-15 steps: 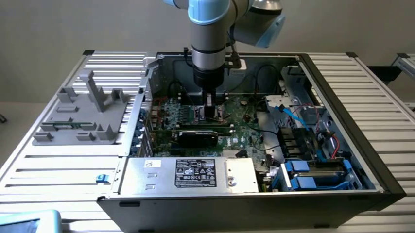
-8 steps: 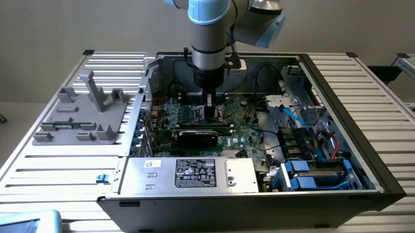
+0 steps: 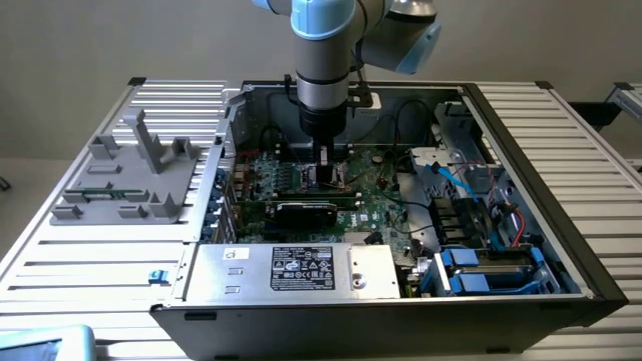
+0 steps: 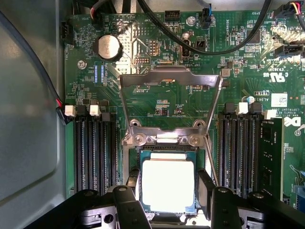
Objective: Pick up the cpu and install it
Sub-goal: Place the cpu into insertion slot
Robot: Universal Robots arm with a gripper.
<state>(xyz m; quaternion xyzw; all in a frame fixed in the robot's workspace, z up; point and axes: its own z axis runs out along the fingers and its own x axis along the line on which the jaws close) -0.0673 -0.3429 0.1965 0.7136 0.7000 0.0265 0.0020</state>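
Cpu gripped by the claw at the open socket

The cpu point(image 4: 167, 186), a flat square with a pale, shiny metal top and a thin dark rim, is clasped at two opposite edges by the black fingers point(image 4: 206, 188) of the claw point(image 4: 169, 183), which is spread fairly wide. It is held at the socket point(image 4: 167, 139), whose bare steel frame is swung up. The arm point(image 3: 321, 83) is lowered onto the green motherboard point(image 3: 381, 195) in the middle of the open case point(image 3: 401, 331). A grey plastic fixture point(image 3: 131, 173) is stood on the ribbed metal surface point(image 3: 572, 135) at the exterior view's left.
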